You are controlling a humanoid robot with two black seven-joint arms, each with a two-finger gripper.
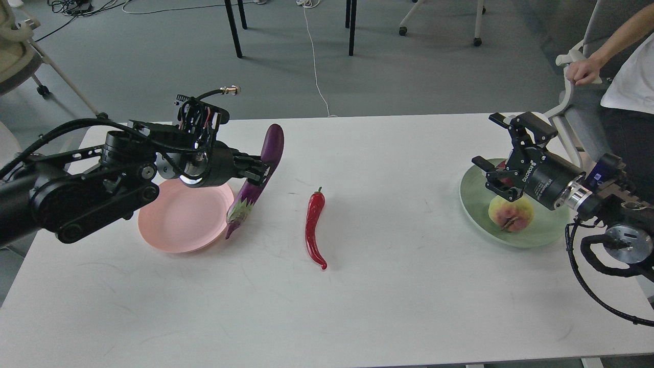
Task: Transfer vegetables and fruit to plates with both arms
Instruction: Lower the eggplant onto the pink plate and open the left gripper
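My left gripper [257, 173] is shut on the middle of the purple eggplant [271, 144] and holds it tilted in the air, calyx end down, over the right edge of the pink plate [176, 225]. The red chili pepper [314, 225] lies on the table to the right of it. My right gripper [491, 177] hangs over the mint green plate [542, 236] with its fingers apart. A bit of the red pomegranate [507, 179] shows behind the fingers; the rest is hidden. The yellow-pink fruit [511, 214] lies on the green plate.
The white table [388, 296] carries everything. A person's hand [585, 71] rests on a chair at the far right. Chair and table legs stand on the grey floor behind the table.
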